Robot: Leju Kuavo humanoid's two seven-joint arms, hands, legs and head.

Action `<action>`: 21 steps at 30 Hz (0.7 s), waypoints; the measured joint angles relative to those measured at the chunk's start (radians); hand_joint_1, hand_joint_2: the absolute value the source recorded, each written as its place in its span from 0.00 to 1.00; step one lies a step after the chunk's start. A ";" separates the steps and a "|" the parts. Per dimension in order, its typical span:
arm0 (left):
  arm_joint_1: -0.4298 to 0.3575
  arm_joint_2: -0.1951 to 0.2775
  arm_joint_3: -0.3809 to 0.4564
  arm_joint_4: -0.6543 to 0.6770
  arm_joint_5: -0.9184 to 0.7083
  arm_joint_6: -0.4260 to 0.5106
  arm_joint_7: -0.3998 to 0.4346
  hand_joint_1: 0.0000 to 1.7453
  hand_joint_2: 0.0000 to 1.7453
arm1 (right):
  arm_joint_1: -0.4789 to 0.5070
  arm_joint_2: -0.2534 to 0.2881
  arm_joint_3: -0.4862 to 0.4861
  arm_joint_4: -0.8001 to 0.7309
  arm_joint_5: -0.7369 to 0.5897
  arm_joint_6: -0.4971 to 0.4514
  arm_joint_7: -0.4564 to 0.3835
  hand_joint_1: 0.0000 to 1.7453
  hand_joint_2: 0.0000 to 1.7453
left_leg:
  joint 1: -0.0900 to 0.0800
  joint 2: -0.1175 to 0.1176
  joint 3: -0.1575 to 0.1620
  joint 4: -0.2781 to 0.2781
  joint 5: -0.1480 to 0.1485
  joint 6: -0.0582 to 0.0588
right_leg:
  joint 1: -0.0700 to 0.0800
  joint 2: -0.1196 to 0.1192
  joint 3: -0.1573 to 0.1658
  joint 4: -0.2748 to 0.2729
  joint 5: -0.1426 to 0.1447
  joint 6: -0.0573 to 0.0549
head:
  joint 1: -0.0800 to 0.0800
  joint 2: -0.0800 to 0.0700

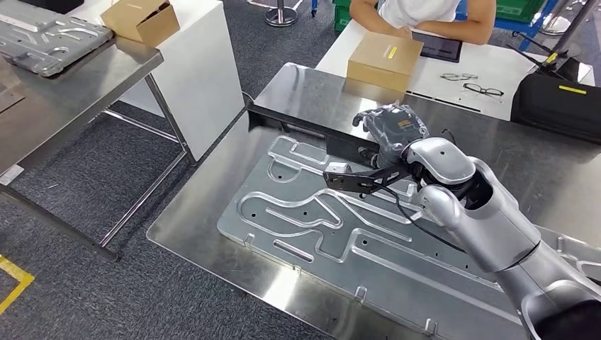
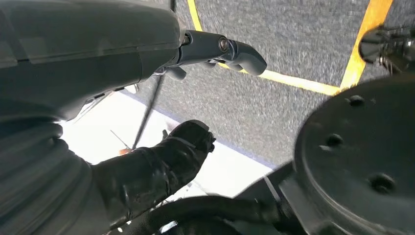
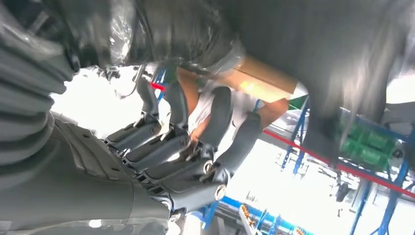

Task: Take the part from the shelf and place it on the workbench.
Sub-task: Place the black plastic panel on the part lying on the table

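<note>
A long black bracket-like part (image 1: 305, 131) lies across the far end of the steel workbench (image 1: 195, 212), just over a grooved aluminium plate (image 1: 333, 234). Whether it touches the bench I cannot tell. My right hand (image 1: 392, 129) grips the part's right end. In the right wrist view that hand's fingers (image 3: 215, 127) reach up around the dark, blurred part (image 3: 303, 44). My left hand (image 2: 195, 93) hangs over grey floor with yellow lines, thumb (image 2: 191, 139) and fingers apart, holding nothing.
A cardboard box (image 1: 386, 60) stands at the bench's far edge. Behind it a person (image 1: 425, 18) sits at a white table with a tablet (image 1: 439, 47), glasses (image 1: 483, 90) and a black bag (image 1: 560, 105). At left a steel table (image 1: 85, 85) carries another plate (image 1: 42, 39) and box (image 1: 142, 20).
</note>
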 joint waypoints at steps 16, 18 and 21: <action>-0.008 -0.036 0.019 0.000 -0.035 0.011 -0.066 0.00 0.00 | -0.004 0.033 0.000 0.059 -0.005 0.003 0.011 0.00 0.00 | -0.014 -0.023 0.009 -0.030 0.035 0.039 | -0.003 -0.002 0.038 -0.031 -0.031 -0.027 | 0.000 0.000; -0.012 -0.041 0.013 0.000 -0.063 0.024 -0.086 0.00 0.00 | -0.003 0.043 0.000 0.060 -0.006 0.001 0.021 0.00 0.00 | -0.020 -0.022 0.009 -0.027 0.034 0.050 | -0.009 -0.001 0.043 -0.043 -0.027 0.009 | 0.000 0.000; -0.018 -0.048 0.002 0.000 -0.089 0.054 -0.105 0.00 0.00 | -0.002 0.051 0.000 0.059 -0.006 -0.010 0.035 0.00 0.00 | -0.015 -0.014 0.020 -0.047 0.046 0.075 | -0.011 -0.001 0.034 -0.009 -0.060 0.045 | 0.000 0.000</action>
